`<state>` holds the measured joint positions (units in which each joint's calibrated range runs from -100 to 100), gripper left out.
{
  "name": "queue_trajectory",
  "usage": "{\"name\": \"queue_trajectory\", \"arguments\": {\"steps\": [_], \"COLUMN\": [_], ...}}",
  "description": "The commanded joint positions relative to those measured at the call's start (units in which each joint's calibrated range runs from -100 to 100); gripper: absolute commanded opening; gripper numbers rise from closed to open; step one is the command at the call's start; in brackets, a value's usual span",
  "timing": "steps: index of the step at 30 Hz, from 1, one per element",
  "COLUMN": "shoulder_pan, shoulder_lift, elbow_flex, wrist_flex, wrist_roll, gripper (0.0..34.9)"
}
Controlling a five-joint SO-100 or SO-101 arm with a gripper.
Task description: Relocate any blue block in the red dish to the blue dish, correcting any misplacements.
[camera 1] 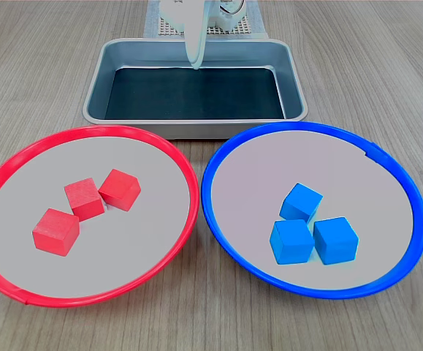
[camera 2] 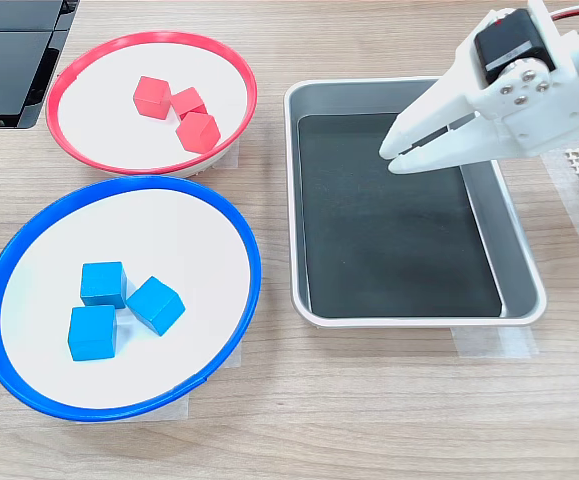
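The red dish (camera 1: 87, 132) (camera 2: 149, 38) holds three red cubes (camera 1: 85, 199) (camera 2: 188, 103) and nothing blue. Three blue blocks lie together in the blue dish (camera 1: 307, 126) (camera 2: 119, 183): one (camera 1: 301, 202) (camera 2: 103, 284) toward the middle, two (camera 1: 292, 241) (camera 1: 335, 240) nearer the rim. My gripper (camera 1: 195, 63) (camera 2: 390, 160) hangs shut and empty over the metal tray, well away from both dishes, tips pointing down toward the tray's dark floor.
A rectangular metal tray (camera 1: 196, 129) (camera 2: 419, 320) with a dark empty floor sits behind the dishes in the first exterior view. A black device (camera 2: 9, 60) lies at the second exterior view's top left. Bare wood table surrounds everything.
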<state>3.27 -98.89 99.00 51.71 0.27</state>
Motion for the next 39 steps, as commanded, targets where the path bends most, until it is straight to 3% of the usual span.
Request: {"name": "queue_trajectory", "arguments": {"steps": [1,39], "shoulder_pan": [-0.03,-0.59], "shoulder_lift": [-0.08,-0.08], "elbow_flex": [-0.28,-0.19], "wrist_flex": [0.0,0.0], "wrist_roll": [-0.1,0.15], "gripper": [0.3,0.3]}}
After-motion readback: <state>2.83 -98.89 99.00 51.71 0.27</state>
